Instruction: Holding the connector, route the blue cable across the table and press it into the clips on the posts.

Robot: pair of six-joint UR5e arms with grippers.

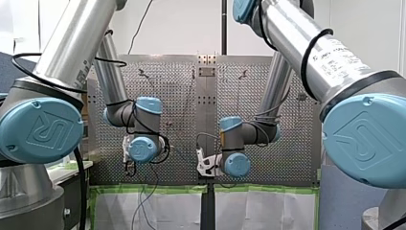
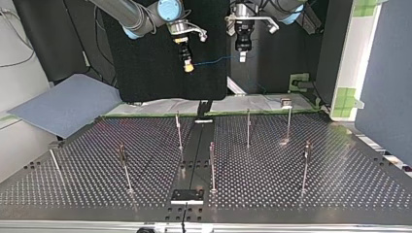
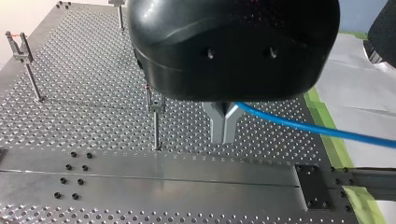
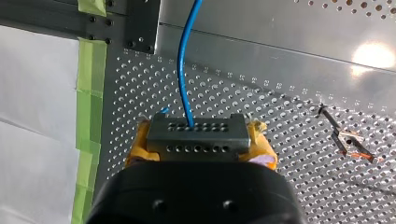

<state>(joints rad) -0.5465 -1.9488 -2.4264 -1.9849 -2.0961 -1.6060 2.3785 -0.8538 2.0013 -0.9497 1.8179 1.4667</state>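
Observation:
In the right wrist view my right gripper (image 4: 201, 140) is shut on a grey metal connector (image 4: 196, 128), held between its yellow pads (image 4: 138, 140). The blue cable (image 4: 183, 60) leaves the connector's face and runs ahead over the table. In the left wrist view my left gripper (image 3: 223, 139) has its metal fingers shut on the blue cable (image 3: 303, 126), which trails off to one side. A clip post (image 3: 154, 116) stands just beside those fingers. The top view shows both grippers high above the table's far edge: right (image 2: 188, 65), left (image 2: 242, 57), with the cable (image 2: 214, 61) between them.
Several thin posts with clips stand on the perforated table (image 2: 316, 194), such as one (image 2: 179, 131) and another (image 2: 304, 167). A smooth metal strip (image 2: 194, 155) runs down the middle. Green tape (image 4: 91, 70) edges the table. A blue-grey sheet (image 2: 68, 104) lies at the top view's left.

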